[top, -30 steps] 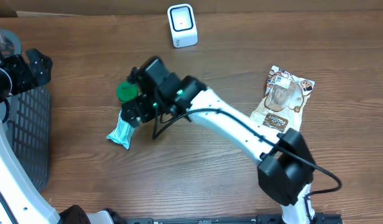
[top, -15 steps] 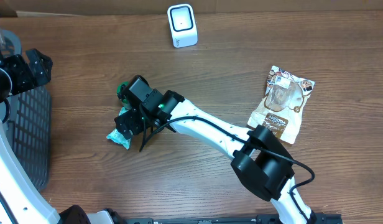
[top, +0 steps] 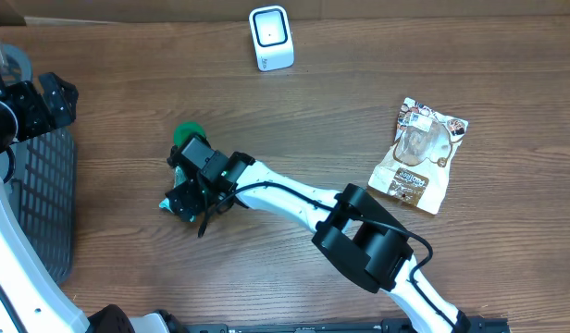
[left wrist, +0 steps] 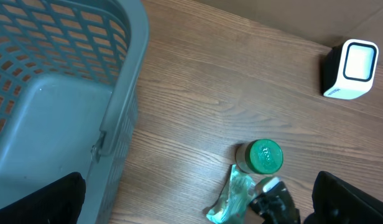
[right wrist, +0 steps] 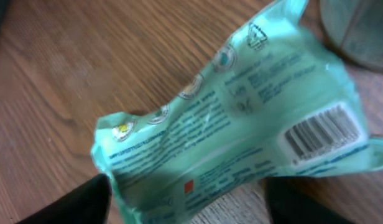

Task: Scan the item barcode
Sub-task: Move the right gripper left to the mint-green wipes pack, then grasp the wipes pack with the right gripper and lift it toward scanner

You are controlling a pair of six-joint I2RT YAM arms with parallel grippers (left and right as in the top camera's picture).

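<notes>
With your right gripper (right wrist: 188, 193) spread astride the crinkled mint-green plastic packet (right wrist: 235, 130), lying on the wooden table (top: 359, 111) left of centre overhead, pinch its printed left end so the black-barred barcode (right wrist: 322, 132) at right stays uncovered for the white boxy scanner (top: 271, 37) up top.

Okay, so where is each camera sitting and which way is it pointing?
Overhead: fixed above the table, looking straight down; shows the left arm at the edge and the right hand lowered beside the jar.
Left wrist: above the basket, looking down toward the jar and scanner; its dark fingers fill the bottom corners.
Right wrist: just above the green packet, barcode facing it; its fingers darken the bottom corners.
Shared: overhead and left wrist both show basket, jar and scanner.
</notes>
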